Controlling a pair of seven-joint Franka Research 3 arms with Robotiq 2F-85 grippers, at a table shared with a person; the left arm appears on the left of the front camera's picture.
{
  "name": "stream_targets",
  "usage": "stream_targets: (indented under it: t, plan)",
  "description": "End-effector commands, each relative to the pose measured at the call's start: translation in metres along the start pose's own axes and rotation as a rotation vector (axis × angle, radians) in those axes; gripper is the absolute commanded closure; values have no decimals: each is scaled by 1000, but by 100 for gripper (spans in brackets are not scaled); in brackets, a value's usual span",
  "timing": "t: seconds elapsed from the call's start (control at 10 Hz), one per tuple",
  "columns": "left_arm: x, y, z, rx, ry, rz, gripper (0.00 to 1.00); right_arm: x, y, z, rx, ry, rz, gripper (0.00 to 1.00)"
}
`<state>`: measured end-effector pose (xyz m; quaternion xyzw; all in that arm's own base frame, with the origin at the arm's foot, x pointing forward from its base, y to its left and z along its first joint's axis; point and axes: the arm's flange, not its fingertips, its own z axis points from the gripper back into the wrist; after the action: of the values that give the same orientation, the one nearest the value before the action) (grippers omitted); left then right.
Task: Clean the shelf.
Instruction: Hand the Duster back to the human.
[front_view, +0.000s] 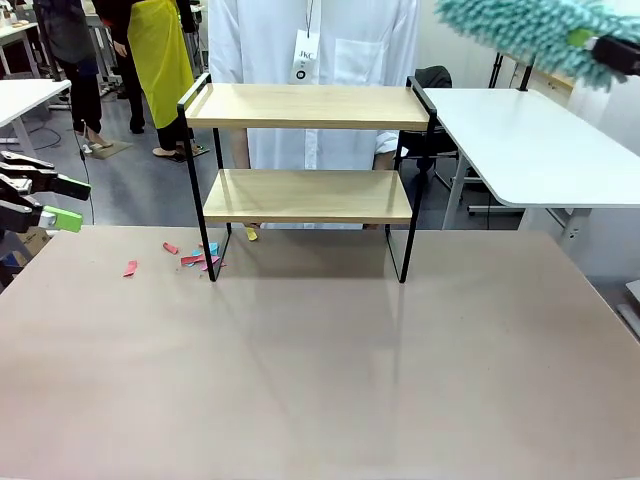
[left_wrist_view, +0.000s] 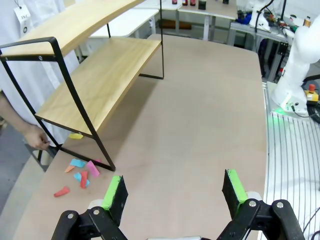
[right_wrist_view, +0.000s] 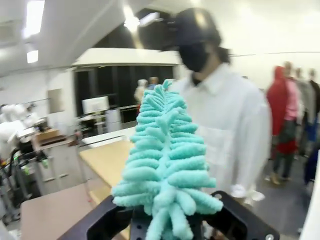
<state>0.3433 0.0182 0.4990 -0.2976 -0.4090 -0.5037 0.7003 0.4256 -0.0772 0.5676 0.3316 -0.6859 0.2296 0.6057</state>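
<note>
While the right gripper (front_view: 608, 52), jaws clenched on a teal duster (front_view: 525, 30), hangs above and right of the shelf (front_view: 305, 106), the left gripper (front_view: 62, 203) waits released farther left.

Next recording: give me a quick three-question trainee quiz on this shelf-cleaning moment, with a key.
1. True or false: the right gripper holds a teal duster.
2. Where do the coloured paper scraps lie? A) top board B) lower board C) table, by the leg of the shelf
3. Fill in: the left gripper is ____.

Key: 1 true; 2 C; 3 open.
</note>
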Motion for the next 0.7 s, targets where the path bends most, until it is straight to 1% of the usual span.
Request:
stream_targets:
  t: [0.0,0.2,0.3,0.6]
  plan:
    - [1,1,-1,-1,-31,-3,0,-5,-2,14,-201,-37,14,83]
    - [1,1,-1,-1,-31,-3,0,-14,-19,37,-354,-2,14,83]
    - [1,1,-1,-1,-31,-3,0,-20,-25,45,-404,19,16,83]
    - [1,1,-1,-1,-31,-3,0,-51,-43,57,-500,95,-1,83]
